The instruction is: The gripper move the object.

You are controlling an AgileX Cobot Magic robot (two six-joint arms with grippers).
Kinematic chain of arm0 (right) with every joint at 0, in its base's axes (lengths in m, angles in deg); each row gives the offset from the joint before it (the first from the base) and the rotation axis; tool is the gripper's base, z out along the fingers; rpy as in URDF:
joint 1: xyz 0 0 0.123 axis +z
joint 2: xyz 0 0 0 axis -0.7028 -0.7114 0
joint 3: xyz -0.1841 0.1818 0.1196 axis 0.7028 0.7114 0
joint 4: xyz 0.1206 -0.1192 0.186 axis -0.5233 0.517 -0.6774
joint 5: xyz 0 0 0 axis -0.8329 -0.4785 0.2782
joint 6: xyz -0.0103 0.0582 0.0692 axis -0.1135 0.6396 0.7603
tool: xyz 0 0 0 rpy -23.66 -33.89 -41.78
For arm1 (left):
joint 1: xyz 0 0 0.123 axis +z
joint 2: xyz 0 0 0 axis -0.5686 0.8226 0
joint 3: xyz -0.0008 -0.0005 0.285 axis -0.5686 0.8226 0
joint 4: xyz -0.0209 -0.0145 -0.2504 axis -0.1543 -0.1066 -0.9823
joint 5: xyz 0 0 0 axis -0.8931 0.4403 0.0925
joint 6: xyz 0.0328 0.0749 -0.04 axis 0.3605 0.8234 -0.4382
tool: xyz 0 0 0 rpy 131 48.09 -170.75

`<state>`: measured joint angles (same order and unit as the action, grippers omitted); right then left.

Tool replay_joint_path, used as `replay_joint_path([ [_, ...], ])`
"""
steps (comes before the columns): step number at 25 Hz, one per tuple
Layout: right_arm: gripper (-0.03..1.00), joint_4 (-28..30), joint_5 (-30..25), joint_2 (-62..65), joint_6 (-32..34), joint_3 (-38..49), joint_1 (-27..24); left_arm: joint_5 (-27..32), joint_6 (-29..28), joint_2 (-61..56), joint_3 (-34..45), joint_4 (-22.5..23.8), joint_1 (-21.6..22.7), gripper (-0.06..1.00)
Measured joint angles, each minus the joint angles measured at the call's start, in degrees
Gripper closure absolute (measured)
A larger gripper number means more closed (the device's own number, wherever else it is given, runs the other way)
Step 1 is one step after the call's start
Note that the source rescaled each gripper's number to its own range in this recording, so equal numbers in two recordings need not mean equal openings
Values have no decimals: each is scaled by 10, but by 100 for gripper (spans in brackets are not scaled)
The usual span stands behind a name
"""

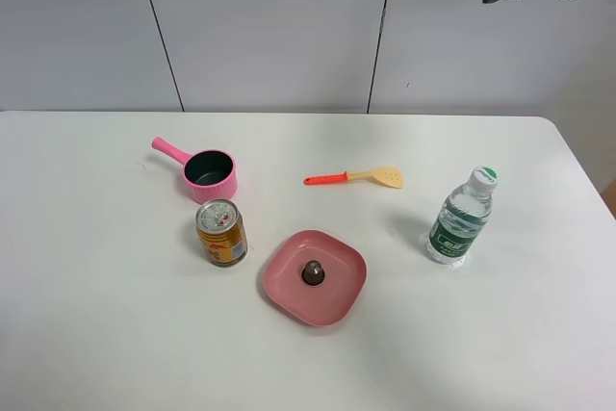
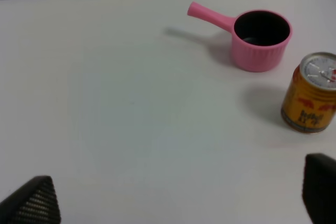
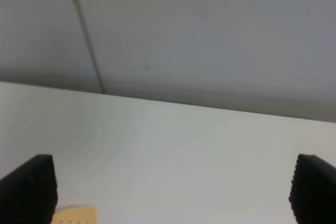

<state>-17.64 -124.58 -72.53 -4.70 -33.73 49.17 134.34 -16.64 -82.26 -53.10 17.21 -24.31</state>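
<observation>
Object [image 1: 314, 272] sits in pink dish [image 1: 285, 300] near table's front edge, beside can [image 1: 221, 232]. Right gripper [image 3: 173, 192] raised over far right corner, fingers spread; left gripper [image 2: 178, 195] also spread.

Even, diffuse overhead light — bright, without glare on the white tabletop [image 1: 87, 334]. Shadows are soft and short, falling beside the pink pot [image 2: 261, 39] and can [image 2: 311, 99]. The high view is sharp; both wrist views are soft — the right markedly blurred, its spatula [image 3: 75, 215] tip indistinct.
</observation>
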Motion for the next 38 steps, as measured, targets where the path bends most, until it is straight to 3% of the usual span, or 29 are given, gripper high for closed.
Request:
replay_joint_path([
  [5, 13, 3, -4, 42, 8, 5, -23, 0, 0, 0, 0, 0, 0, -6],
  [8, 13, 3, 20, 84, 8, 44, -36, 0, 0, 0, 0, 0, 0, -6],
  [13, 13, 3, 79, 174, 15, 155, -60, 0, 0, 0, 0, 0, 0, -6],
  [28, 13, 3, 78, 496, 29, 485, -63, 0, 0, 0, 0, 0, 0, -6],
  [31, 13, 7, 55, 577, 29, 517, -63, 0, 0, 0, 0, 0, 0, -6],
  [38, 13, 34, -80, 702, 34, 527, -63, 0, 0, 0, 0, 0, 0, -6],
])
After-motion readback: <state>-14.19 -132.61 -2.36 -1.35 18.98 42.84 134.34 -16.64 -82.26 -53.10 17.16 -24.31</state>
